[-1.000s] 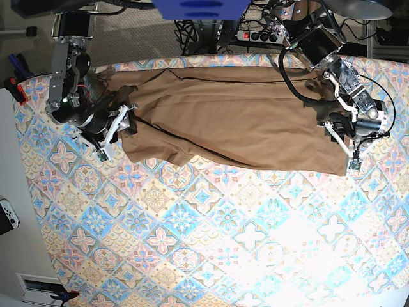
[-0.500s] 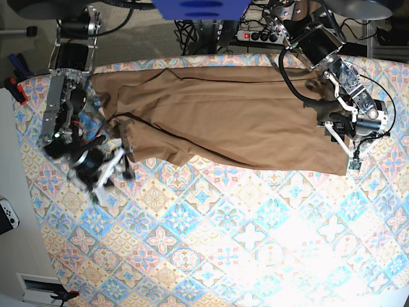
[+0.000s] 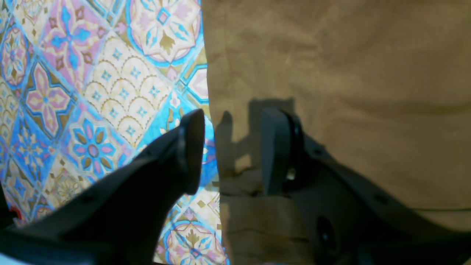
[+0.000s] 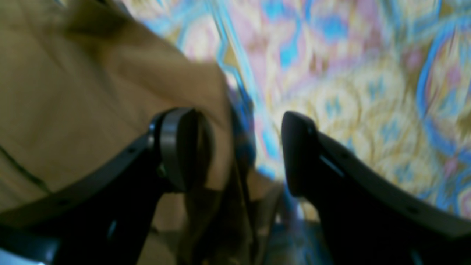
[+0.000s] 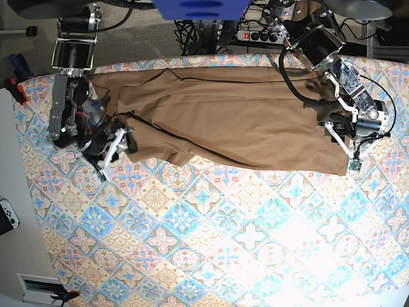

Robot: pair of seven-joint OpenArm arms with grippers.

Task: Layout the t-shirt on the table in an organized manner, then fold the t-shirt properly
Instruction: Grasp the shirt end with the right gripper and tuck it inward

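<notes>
T-shirt [image 5: 223, 121] spread across far half of tabletop [image 5: 211, 243]. Soft, light, limp; likely to sag and bunch. Grip at hem corners. Left claw [image 3: 230, 151] apart, straddling hem edge. Right claw [image 4: 243, 151] apart over opposite edge.

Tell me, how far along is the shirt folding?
Early. The t-shirt is spread along the table, though wrinkled and bunched at one end. Each gripper, left and right, has open fingers at opposite edges of the cloth, gripping nothing. Smoothing it flat and all the folding remain.
</notes>
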